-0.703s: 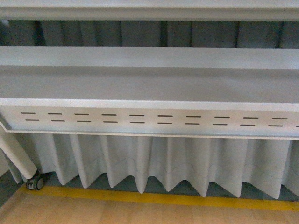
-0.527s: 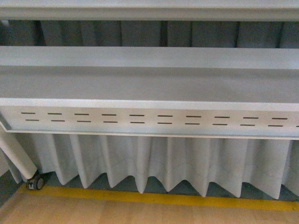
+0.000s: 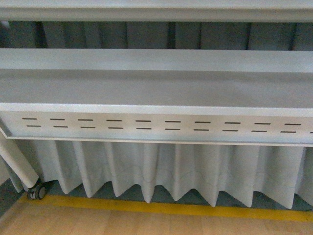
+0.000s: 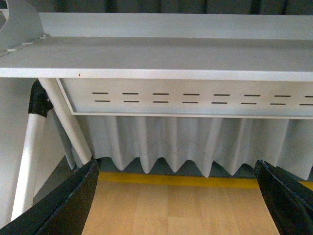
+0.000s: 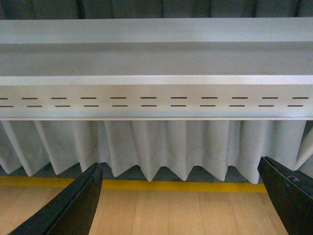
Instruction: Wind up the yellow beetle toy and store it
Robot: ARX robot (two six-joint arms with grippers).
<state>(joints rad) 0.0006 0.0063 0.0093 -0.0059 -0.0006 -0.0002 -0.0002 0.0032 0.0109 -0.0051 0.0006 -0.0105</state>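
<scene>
We judge the task hardly begun: the yellow beetle toy shows in none of the three views, so we cannot say where it lies. The step in hand is finding it. The front view takes in only the grey tabletop (image 3: 156, 88), bare where we see it, with its slotted panel (image 3: 156, 126) at the centre. The pleated curtain (image 3: 161, 171) hangs toward 6 o'clock, and beyond it are a yellow floor stripe (image 3: 161, 207) and the wooden floor (image 3: 146, 223). A caster (image 3: 36, 192) sits at 8 o'clock.

The next move, as we read it, calls for bringing the toy into view before either arm reaches. It then needs a steady hold on the body so that the toy can be wound.

The left claw (image 4: 178, 205) is spread wide, its dark fingers (image 4: 68, 200) well apart, holding and touching nothing. The right claw (image 5: 181, 205) is likewise spread wide and empty. Both face the panel and curtain.
</scene>
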